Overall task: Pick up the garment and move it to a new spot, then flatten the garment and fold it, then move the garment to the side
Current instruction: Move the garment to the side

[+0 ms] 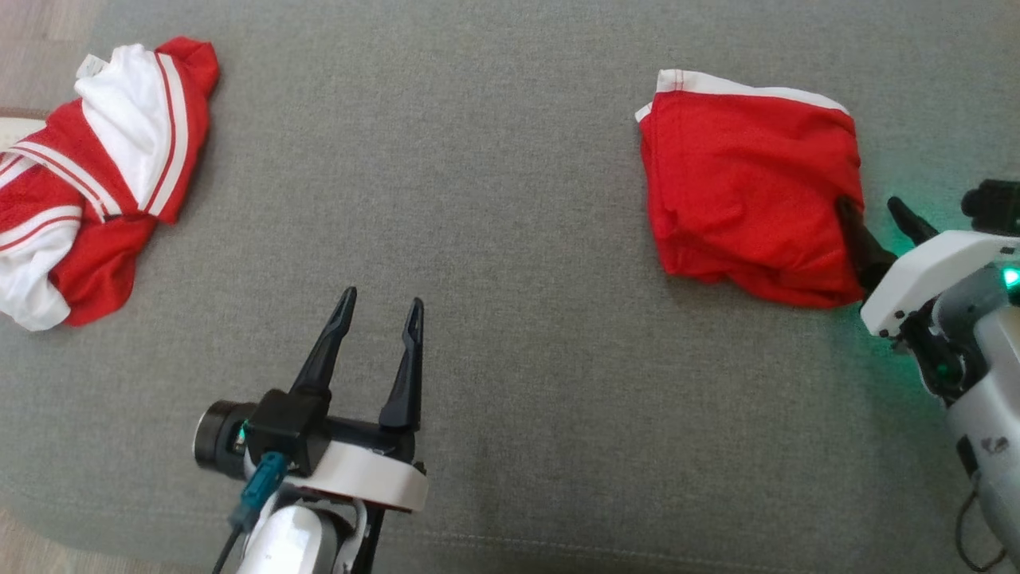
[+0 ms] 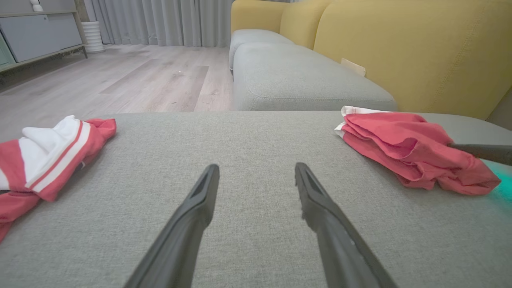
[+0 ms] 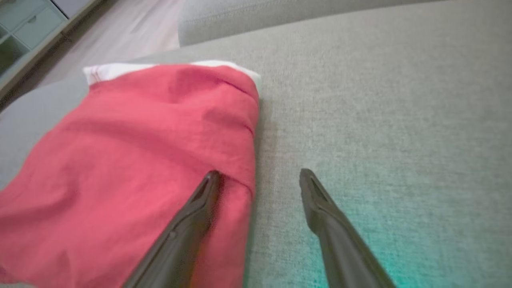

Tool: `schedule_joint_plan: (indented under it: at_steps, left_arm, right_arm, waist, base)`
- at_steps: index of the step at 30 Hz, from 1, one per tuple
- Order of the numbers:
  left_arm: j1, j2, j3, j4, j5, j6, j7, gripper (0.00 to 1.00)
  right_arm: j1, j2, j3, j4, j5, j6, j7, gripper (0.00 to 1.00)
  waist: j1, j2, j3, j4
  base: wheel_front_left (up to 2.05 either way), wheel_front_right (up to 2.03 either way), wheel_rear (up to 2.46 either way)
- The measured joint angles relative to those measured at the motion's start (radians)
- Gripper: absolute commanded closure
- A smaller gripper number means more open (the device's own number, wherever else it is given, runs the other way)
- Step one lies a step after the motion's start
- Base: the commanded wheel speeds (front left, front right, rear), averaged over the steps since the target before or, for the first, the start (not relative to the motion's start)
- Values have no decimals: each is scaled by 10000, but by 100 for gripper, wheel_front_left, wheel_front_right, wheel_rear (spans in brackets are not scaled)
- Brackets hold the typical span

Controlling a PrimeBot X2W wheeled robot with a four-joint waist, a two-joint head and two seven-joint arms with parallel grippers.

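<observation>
wide bare stretch of grey cushion (image 1: pixel 494 199) midway, open passage. crumpled red-and-white jersey (image 1: pixel 96 175) blocks the left end, folded red garment (image 1: pixel 749 207) the right; yellow backrest (image 2: pixel 420 48) rises beyond it.

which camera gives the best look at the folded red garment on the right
The head view: it shows the folded red garment whole from above, all but its right edge clear against the grey cushion. The left wrist view shows the garment low and side-on, as stacked layers. The right wrist view is close and blurred, and crops the garment.

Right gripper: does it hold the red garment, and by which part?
Nothing held: right gripper open, one finger over the edge of the folded red garment.
</observation>
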Motion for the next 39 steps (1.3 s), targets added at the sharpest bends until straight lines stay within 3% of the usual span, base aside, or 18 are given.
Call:
schedule_joint_plan:
  at_steps: [1, 2, 3, 4, 14, 23, 29, 39]
  left_arm:
    - [-10, 0, -40, -31, -15, 2, 0, 0]
    - [-25, -4, -79, -48, -79, 2, 0, 0]
    - [-51, -6, -104, -52, -98, 4, 0, 0]
    - [-76, -6, -113, -61, -98, 6, 0, 0]
    - [-324, -15, -77, -449, -63, 29, -2, 0]
    - [-1201, -17, -213, -1060, 21, -192, -10, 0]
    - [-1569, -21, -282, -1227, 115, -328, -10, 0]
    - [-1939, -21, -453, -1609, 115, -439, -10, 0]
  right_arm:
    - [-82, -33, 94, 132, 35, -2, 138, 0]
    - [-159, -59, 224, 242, 48, -2, 278, 7]
    - [-198, -79, 332, 284, 52, 0, 336, 61]
    - [-228, -104, 445, 290, 54, -2, 341, 100]
    - [-693, -997, 1091, 253, -424, 0, -136, 100]
    - [-1002, -2780, 1085, -514, -1039, 0, -334, 100]
    - [-973, -3703, 182, -1093, -1618, 0, -334, 100]
    - [-224, -4334, -2502, -2288, -3335, 0, 211, 100]
  waist:
    - [0, 0, 39, 8]
    - [0, 0, 74, 17]
    - [0, 0, 103, 24]
    - [0, 0, 132, 28]
    - [0, 0, 457, -472]
    - [0, 0, 1298, -1188]
    - [0, 0, 1886, -1596]
    - [0, 0, 2591, -1857]
  base:
    - [0, 0, 0]
    - [0, 0, 0]
    - [0, 0, 0]
    - [0, 0, 0]
    - [0, 0, 0]
    - [0, 0, 0]
    - [0, 0, 0]
    - [0, 0, 0]
